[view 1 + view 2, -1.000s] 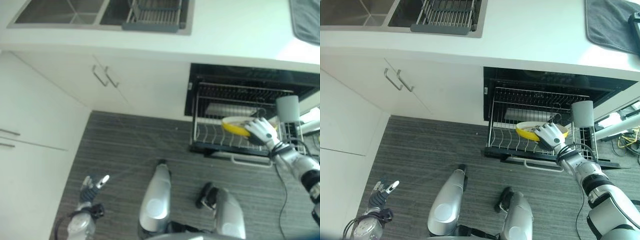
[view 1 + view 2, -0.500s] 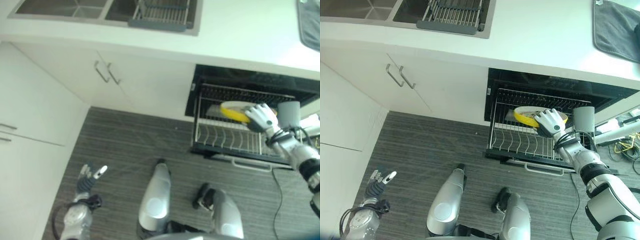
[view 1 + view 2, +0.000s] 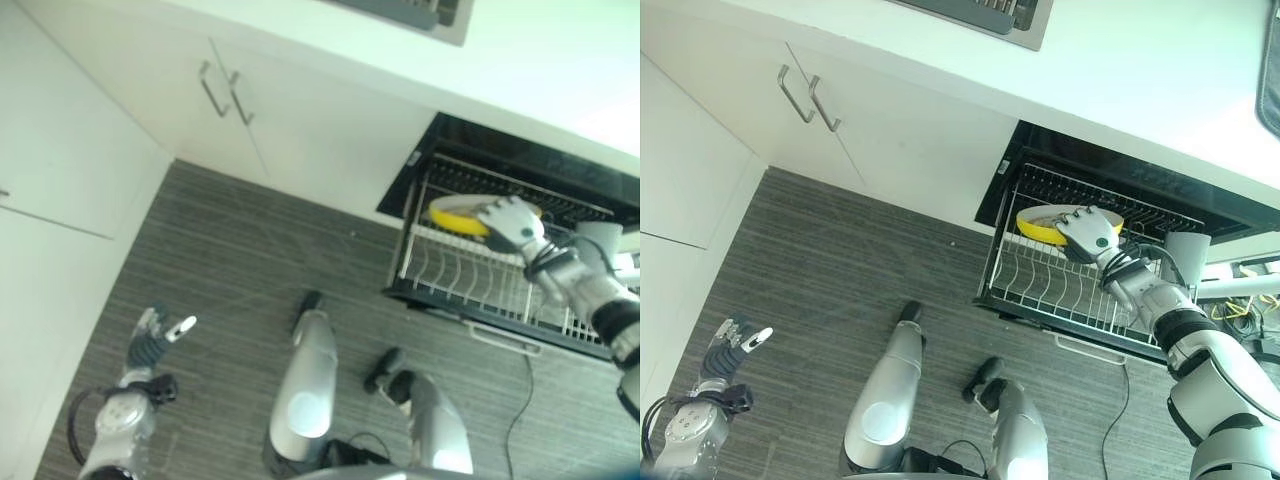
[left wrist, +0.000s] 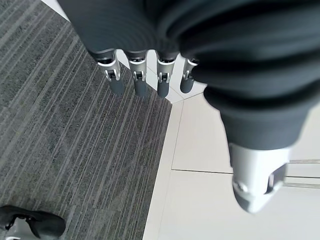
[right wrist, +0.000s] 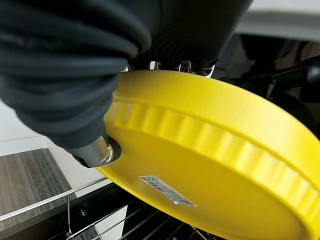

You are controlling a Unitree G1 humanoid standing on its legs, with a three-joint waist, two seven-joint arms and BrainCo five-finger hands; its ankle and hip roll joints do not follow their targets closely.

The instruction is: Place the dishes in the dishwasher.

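My right hand (image 3: 1085,232) is shut on a yellow plate (image 3: 1042,222) with a fluted rim, its fingers over the edge. The plate hangs roughly level above the back of the white wire rack (image 3: 1040,285) that is pulled out of the open dishwasher (image 3: 1110,185). Its underside, with a small sticker, shows close up as the yellow plate (image 5: 215,165) past my right hand (image 5: 95,150). Low on the left, over the floor, my left hand (image 3: 152,340) hangs open with straight fingers (image 4: 137,80) and holds nothing.
A grey cutlery holder (image 3: 1185,255) stands at the rack's right end. White cabinet doors with two bar handles (image 3: 808,95) lie left of the dishwasher, under a white counter (image 3: 1160,60). Dark striped flooring (image 3: 840,260) spreads in front.
The camera has shifted, so the whole scene sits differently. My right hand has carried the yellow plate from above the rack's front tines towards the back of the rack. The left hand stays idle.
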